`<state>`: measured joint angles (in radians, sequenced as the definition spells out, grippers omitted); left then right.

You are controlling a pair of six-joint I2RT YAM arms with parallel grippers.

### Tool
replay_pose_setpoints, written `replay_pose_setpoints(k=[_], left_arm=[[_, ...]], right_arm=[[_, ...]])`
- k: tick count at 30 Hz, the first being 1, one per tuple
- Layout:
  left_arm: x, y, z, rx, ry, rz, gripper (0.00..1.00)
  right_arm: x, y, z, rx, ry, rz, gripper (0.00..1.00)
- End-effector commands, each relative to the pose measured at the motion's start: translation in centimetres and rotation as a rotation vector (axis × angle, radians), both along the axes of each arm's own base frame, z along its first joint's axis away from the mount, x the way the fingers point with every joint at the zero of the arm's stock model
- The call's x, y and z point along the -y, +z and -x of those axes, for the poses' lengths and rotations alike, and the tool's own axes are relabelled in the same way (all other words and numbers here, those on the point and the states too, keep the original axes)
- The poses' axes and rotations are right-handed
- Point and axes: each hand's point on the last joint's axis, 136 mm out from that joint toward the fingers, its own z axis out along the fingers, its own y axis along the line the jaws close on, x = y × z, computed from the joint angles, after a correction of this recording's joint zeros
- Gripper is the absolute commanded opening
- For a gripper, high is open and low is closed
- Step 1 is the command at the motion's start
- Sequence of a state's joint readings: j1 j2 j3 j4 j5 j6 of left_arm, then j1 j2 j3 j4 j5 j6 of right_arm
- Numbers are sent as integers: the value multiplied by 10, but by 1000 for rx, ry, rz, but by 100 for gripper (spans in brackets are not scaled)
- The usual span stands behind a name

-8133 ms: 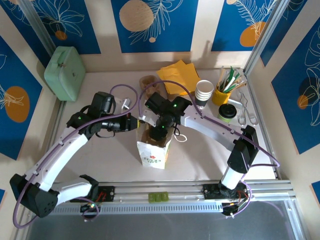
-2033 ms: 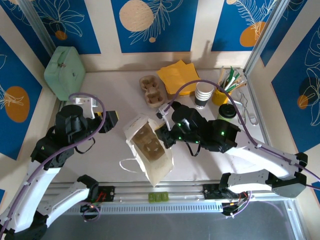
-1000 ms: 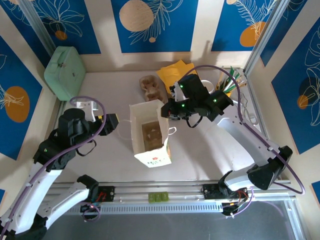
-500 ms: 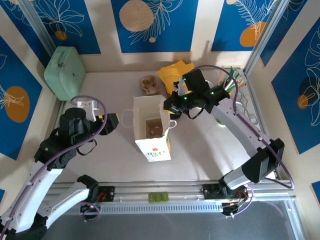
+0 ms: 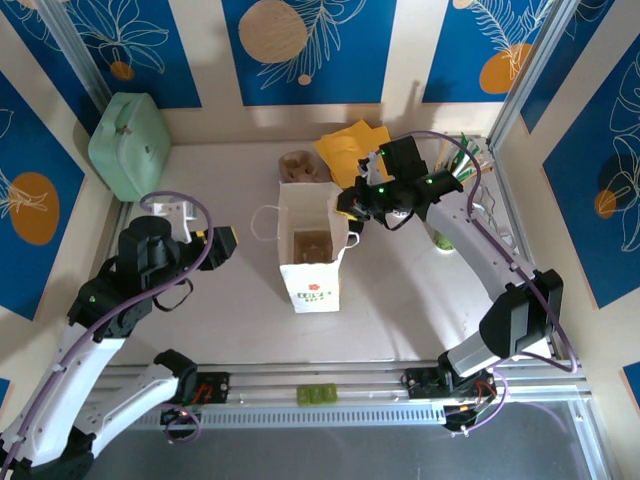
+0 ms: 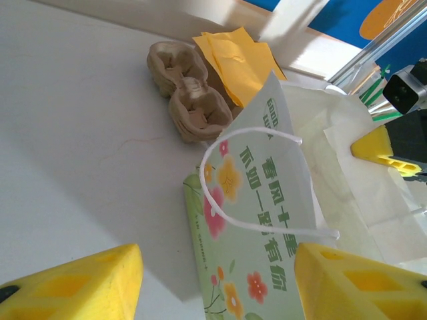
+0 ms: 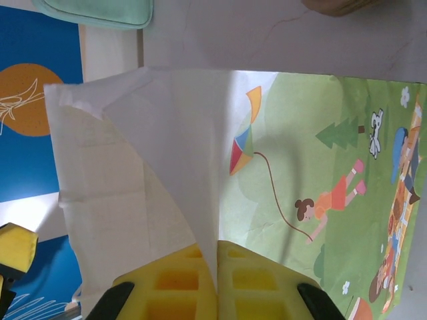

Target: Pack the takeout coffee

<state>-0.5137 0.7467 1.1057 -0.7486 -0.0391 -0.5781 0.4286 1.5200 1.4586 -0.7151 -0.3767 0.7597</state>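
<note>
A white paper bag [image 5: 313, 283] stands upright and open at the table's middle, with a brown cardboard tray at its bottom. My right gripper [image 5: 350, 207] is shut on the top of its right wall; in the right wrist view the gripper [image 7: 217, 267] pinches the thin white paper beside the bag's printed side [image 7: 313, 153]. My left gripper [image 5: 226, 245] hangs open to the left of the bag, apart from it; its wrist view has the gripper [image 6: 217, 287] facing the bag's floral side [image 6: 267, 233]. A sliver of the takeout coffee's light-green side [image 5: 441, 240] peeks out beside the right arm.
A cardboard cup carrier [image 5: 297, 166] and yellow napkins [image 5: 352, 145] lie behind the bag. A mint-green box [image 5: 130, 140] stands at the back left. A yellow cup of straws [image 5: 462, 165] sits at the back right, partly behind the right arm.
The right gripper has drawn the bag's rim toward the back right, and the bag has gone from leaning to upright, shifting slightly right. The left arm has risen and moved away to the left of the bag.
</note>
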Motion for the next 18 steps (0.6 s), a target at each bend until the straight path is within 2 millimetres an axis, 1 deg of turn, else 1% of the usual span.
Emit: replay_pose_setpoints(k=[1,9,11,14,16,18], left_arm=[[-5,6,3,16,12,-7,62],[-6,5,5,16,13,-9,62],[-7,5,5,14,16,-8,62],[-7,5,5,11,16,-8,62],[-7,6,5,13,16,-8,62],[-7,6,5,13,16,-8,62]], right_arm=[[-2,-3,-3,4,46,-25,0],[15,-15,-12,1,33,22,8],[19,-17,-13,-2,23,29,14],[24,-15,-15,1,17,36,27],[26,-11,-13,9,27,35,35],[30,-6,-13,15,24,45,41]])
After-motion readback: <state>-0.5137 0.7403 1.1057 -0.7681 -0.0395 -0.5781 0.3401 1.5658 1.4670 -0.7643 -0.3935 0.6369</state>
